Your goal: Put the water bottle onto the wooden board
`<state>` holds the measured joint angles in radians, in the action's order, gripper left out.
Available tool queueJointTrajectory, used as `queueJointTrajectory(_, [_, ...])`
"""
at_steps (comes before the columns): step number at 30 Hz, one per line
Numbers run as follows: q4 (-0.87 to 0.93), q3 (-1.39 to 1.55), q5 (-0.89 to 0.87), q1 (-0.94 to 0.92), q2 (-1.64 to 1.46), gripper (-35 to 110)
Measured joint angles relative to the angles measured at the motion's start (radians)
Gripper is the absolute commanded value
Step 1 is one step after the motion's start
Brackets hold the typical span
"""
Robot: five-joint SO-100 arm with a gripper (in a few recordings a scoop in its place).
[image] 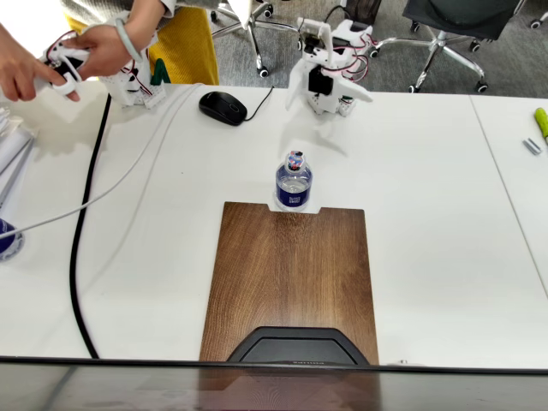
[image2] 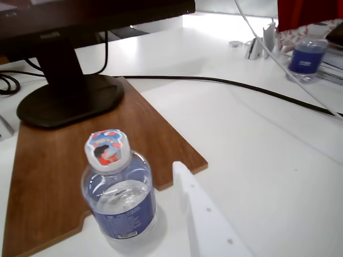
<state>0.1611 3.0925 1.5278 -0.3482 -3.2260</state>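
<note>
The water bottle [image: 294, 182], partly filled with clear liquid and capped, stands upright on the white table [image: 428, 214] in the notch at the wooden board's [image: 291, 274] far edge. The white gripper [image: 330, 81] holds nothing; it is fully open.

The fixed view looks down steeply from above the near edge of the white table [image: 428, 214], facing the white arm at the far edge, and takes in part of the tabletop. The wrist view sits low and close, looking back the opposite way. Both share the dark-brown rectangular wooden board [image: 291, 274] [image2: 48, 176] and the small clear plastic water bottle [image: 294, 182] [image2: 119, 195] at its notch.
</note>
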Motion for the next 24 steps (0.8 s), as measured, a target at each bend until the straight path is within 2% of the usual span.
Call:
queueJointTrajectory(9, [-0.236, -0.002, 0.02, 0.009, 0.27, 81])
queueJointTrajectory(18, [-0.629, -0.161, 0.044, 0.008, 0.842, 80])
queueJointTrajectory(24, [-0.839, -0.169, 0.054, 0.008, 1.026, 79])
